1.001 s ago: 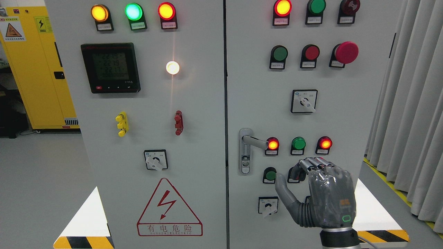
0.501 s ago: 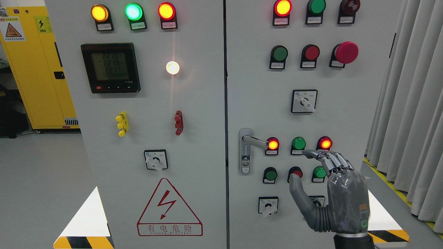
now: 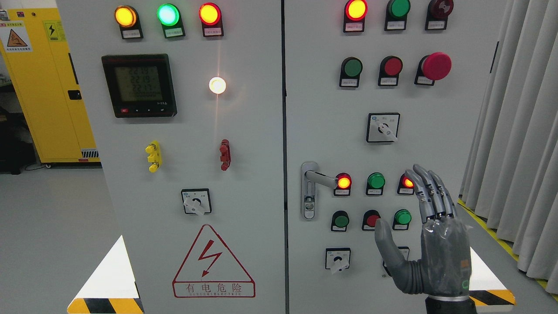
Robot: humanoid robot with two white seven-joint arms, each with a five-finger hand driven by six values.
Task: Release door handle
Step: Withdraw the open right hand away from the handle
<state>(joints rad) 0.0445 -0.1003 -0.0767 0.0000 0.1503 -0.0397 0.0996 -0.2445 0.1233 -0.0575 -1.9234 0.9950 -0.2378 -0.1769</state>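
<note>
Head view: door handle [image 3: 320,176] left of fingers [image 3: 429,192].

1. The door handle [image 3: 320,176] looks like brushed metal with a soft sheen.
2. The cabinet door [image 3: 314,109] has smooth, matt, pale grey painted sheet metal.
3. The right hand [image 3: 429,244] has a glossy, dark grey plastic-like shell; its fingers [image 3: 429,192] show shiny metallic segments.
4. The red button [image 3: 436,66] is smooth, glossy plastic.
5. The curtain [image 3: 518,131] is soft, matt, pleated cloth.
6. The yellow cabinet [image 3: 48,96] has smooth painted metal.
</note>
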